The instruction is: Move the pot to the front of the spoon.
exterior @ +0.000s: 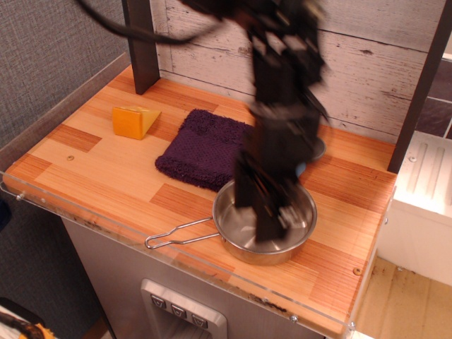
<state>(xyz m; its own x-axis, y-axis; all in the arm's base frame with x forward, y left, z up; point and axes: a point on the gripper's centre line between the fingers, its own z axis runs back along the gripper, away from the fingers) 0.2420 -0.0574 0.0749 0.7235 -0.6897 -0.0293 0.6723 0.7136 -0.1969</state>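
A yellow wedge (135, 120) sits far left, out of the way. The cloth (207, 149) lies mid-table. Just nearer, the pot (265, 222) rests by the near edge, handle pointing left. The blurred gripper (272, 219) reaches into it; I cannot tell its jaws' state. The spoon (316, 150) peeks out behind.

Motion-blurred gripper (272, 222) hides most of the spoon (311, 157).

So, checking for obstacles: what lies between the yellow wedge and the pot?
In the only view, the purple cloth sits between the yellow wedge and the pot, plus bare wood.
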